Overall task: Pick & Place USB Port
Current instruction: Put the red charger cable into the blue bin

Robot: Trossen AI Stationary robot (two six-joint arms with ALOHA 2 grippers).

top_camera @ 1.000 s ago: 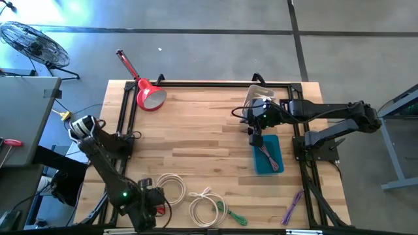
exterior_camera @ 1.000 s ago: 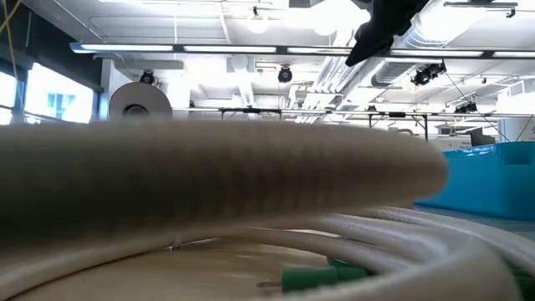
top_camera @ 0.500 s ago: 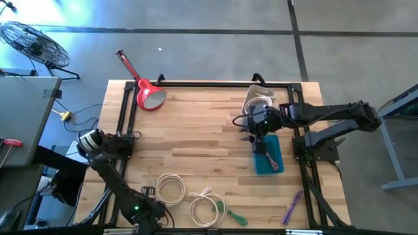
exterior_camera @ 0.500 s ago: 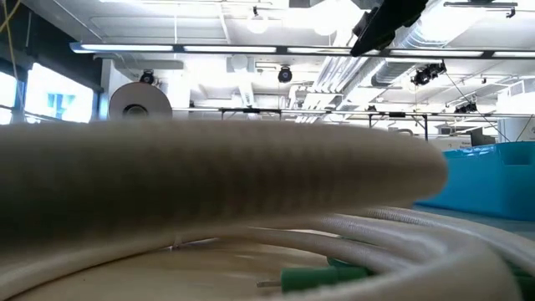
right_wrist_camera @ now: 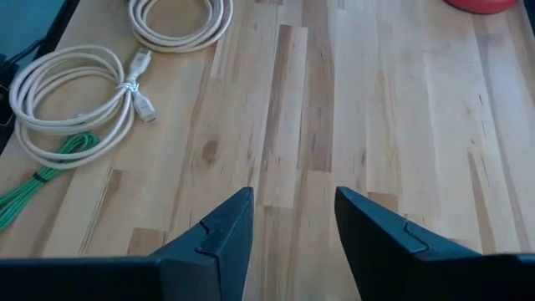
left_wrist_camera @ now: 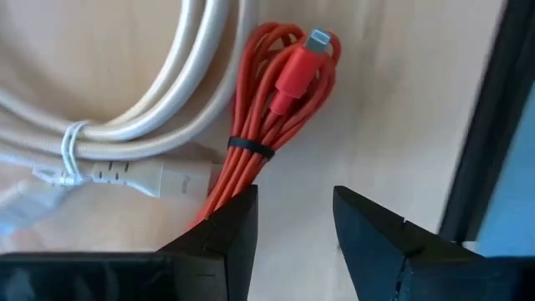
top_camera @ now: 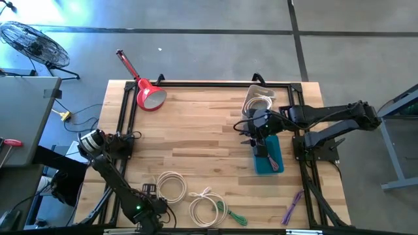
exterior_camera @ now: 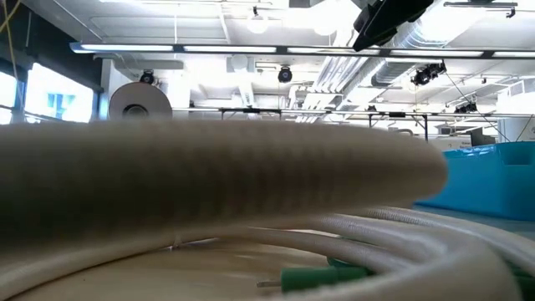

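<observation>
I've got the left gripper (left_wrist_camera: pixel 292 226) low at the near edge of the table (top_camera: pixel 196 130), fingers parted with nothing between them, poised just short of the red USB cable (left_wrist_camera: pixel 280 109); the bundle lies on the wood, touching a white cable coil (left_wrist_camera: pixel 142 100). Right gripper (right_wrist_camera: pixel 292 226) hangs over the blue bin (top_camera: pixel 269 155) on the right side, fingers apart and empty. A pink cable (top_camera: pixel 268 156) lies in the bin. Second white coil (top_camera: pixel 208 207) and green cable (top_camera: pixel 232 215) near front edge

Both pincers (left_wrist_camera: pixel 292 221) (right_wrist_camera: pixel 292 221) open, empty.
</observation>
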